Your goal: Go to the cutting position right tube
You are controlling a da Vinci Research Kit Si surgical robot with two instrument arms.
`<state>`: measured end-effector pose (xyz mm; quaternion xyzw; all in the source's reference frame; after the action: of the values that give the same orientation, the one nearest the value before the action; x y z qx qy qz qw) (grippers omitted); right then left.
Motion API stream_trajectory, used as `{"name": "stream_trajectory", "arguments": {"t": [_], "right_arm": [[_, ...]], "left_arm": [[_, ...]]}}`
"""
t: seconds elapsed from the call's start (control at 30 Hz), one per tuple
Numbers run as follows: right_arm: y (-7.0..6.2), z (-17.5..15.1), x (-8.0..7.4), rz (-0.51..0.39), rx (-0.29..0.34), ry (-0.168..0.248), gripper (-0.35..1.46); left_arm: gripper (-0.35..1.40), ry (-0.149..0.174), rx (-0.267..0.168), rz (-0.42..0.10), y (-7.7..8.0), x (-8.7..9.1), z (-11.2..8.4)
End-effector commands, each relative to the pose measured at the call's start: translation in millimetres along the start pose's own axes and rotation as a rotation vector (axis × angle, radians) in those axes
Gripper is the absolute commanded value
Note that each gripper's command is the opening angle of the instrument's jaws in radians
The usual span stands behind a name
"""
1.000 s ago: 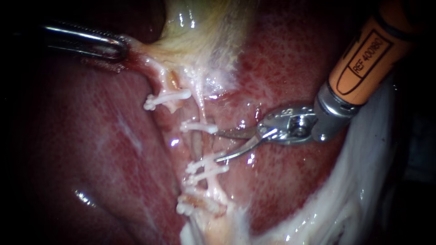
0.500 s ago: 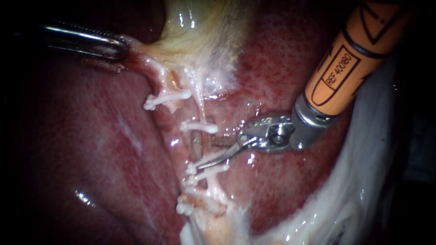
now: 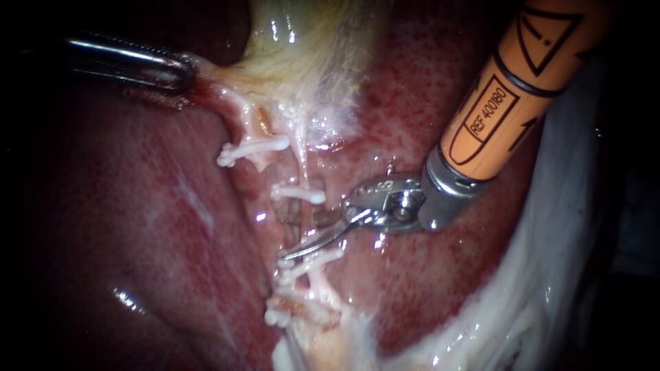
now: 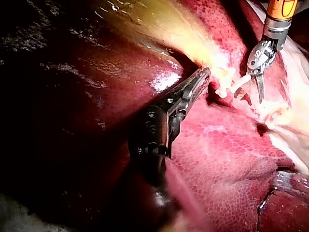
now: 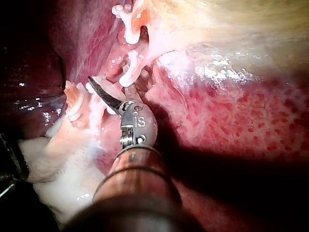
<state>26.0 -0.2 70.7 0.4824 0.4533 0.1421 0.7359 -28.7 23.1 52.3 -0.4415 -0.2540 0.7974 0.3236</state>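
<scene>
In the endoscope view, the right instrument enters on an orange shaft. Its 2 slim, curved steel blades are spread around the right tube, which runs down the middle of the liver. They sit in the gap between the upper clip and the lower clip. The approach looks almost finished, with only fine seating left. The tube is a thin, pale, glistening strand, the clips are white and ribbed, and the liver is wet and mottled red.

In the left wrist view, the left instrument pinches the pale neck of the yellowish, fibrous gallbladder.

In the right wrist view, 1 dark blade lies beside a clip, and contact with the tube cannot be told.
</scene>
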Motion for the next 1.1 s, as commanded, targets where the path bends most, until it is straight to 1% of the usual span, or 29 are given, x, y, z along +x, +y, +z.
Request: {"name": "stream_trajectory", "arguments": {"t": [0.03, 0.17, 0.33, 0.47, 0.7, 0.83, 0.93, 1.1], "right_arm": [[-0.1, 0.1, 0.0, 0.0, 0.01, 0.007, 1.45], [-0.5, 0.0, 0.4, 0.007, 0.04, 0.029, 1.45], [-1.4, -0.6, 1.3, 0.008, 0.083, 0.062, 1.45], [-1.9, -1.3, 1.8, 0.008, 0.102, 0.076, 1.45], [-1.8, -0.9, 1.9, 0.011, 0.11, 0.084, 1.45], [-1.5, 0.1, 2.1, 0.019, 0.122, 0.105, 1.45], [-1.4, 0.9, 2.4, 0.015, 0.126, 0.101, 1.45], [-1.3, 1.4, 2.8, 0.015, 0.132, 0.115, 1.43]], "left_arm": [[-0.35, 0.0, 0.0, 0.0, 0.0, 0.0, 0.0], [-0.35, 0.0, 0.0, 0.0, 0.0, 0.0, 0.0], [-0.35, 0.0, 0.0, 0.0, 0.0, 0.0, 0.0], [-0.35, 0.0, 0.0, 0.0, 0.0, 0.0, 0.0], [-0.35, 0.0, 0.0, 0.0, 0.0, 0.0, 0.0], [-0.35, 0.0, 0.001, 0.0, 0.0, 0.0, 0.1], [-0.35, 0.0, 0.001, 0.0, 0.0, 0.0, 0.1], [-0.35, 0.0, 0.001, 0.0, 0.0, 0.0, 0.1]]}}
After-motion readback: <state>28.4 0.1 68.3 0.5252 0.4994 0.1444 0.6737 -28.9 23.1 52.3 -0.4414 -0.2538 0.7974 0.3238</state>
